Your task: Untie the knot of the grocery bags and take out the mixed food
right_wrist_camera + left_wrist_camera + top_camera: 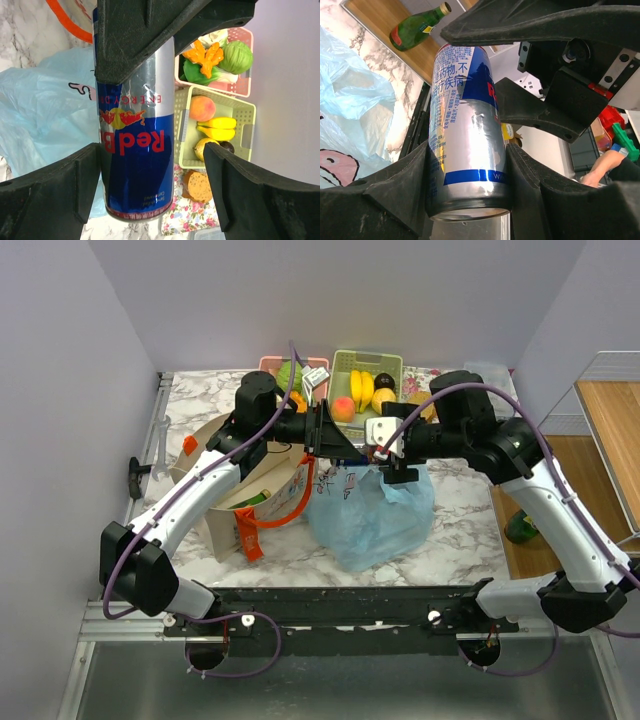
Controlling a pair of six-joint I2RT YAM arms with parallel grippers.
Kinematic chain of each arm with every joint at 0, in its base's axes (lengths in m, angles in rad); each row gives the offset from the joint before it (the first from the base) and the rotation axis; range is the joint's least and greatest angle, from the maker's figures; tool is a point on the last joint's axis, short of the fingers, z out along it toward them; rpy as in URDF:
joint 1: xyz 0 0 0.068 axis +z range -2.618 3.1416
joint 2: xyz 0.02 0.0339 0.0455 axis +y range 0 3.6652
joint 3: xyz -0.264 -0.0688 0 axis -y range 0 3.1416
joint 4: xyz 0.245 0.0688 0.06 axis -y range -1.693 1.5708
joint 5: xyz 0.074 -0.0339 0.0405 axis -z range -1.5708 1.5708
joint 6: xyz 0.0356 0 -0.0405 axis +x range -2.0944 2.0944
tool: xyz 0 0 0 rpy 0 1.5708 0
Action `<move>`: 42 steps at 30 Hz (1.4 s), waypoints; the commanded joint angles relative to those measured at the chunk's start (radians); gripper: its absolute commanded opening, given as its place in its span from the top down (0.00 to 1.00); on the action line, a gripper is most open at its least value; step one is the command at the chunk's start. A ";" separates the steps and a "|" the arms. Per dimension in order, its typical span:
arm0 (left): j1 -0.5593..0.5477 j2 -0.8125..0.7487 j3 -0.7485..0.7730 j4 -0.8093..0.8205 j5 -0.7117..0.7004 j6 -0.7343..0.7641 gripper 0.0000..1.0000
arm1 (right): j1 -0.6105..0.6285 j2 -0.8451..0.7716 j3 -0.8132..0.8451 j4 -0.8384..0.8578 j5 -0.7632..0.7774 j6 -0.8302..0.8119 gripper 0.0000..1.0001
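The left end effector (467, 172) is clamped on the Red Bull can (465, 100), so it alone carries it. The right end effector (152, 155) stands apart around it. Below, lower centre, the blue grocery bag (372, 525) sits on the desk (462, 515).

Bright, even overhead light; soft shadows on the table (462, 525). Glare streaks down the can (470, 125); bag (45, 115) glows pale. Wrist views: near foreground dark, slightly blurred; far bottle (417, 27) soft, perhaps out of focus. Top view sharp.
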 commanded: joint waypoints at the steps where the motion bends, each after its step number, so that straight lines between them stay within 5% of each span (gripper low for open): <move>1: -0.004 -0.018 0.026 0.083 0.038 -0.031 1.00 | 0.000 0.026 0.000 -0.001 -0.055 -0.022 0.14; 8: -0.007 0.000 0.029 0.134 0.049 -0.068 1.00 | 0.000 0.048 0.006 0.001 -0.083 -0.027 0.40; 18: -0.009 0.007 0.029 0.099 0.022 -0.050 1.00 | 0.009 0.074 0.038 -0.005 -0.064 -0.039 0.37; 25: -0.013 0.015 0.065 0.005 -0.014 0.014 1.00 | 0.032 0.084 0.047 -0.037 -0.019 -0.068 0.67; 26: -0.012 0.015 0.068 -0.005 -0.013 0.020 0.90 | 0.032 0.090 0.061 -0.050 -0.016 -0.065 0.76; 28: 0.001 0.006 0.068 -0.020 -0.009 0.042 0.50 | 0.032 0.110 0.094 -0.092 0.019 -0.066 0.92; 29: 0.020 -0.005 0.062 -0.052 -0.013 0.055 0.37 | 0.032 0.115 0.105 -0.111 0.058 -0.065 0.97; 32: 0.093 -0.043 0.044 -0.111 -0.016 0.116 0.02 | 0.031 0.121 0.117 -0.156 0.207 -0.045 0.99; 36: 0.175 -0.094 0.069 -0.260 -0.047 0.289 0.02 | 0.017 0.142 0.104 -0.271 0.426 0.000 0.99; 42: 0.235 -0.139 0.015 -0.227 -0.040 0.256 0.01 | -0.189 0.191 -0.009 -0.332 0.548 0.017 0.99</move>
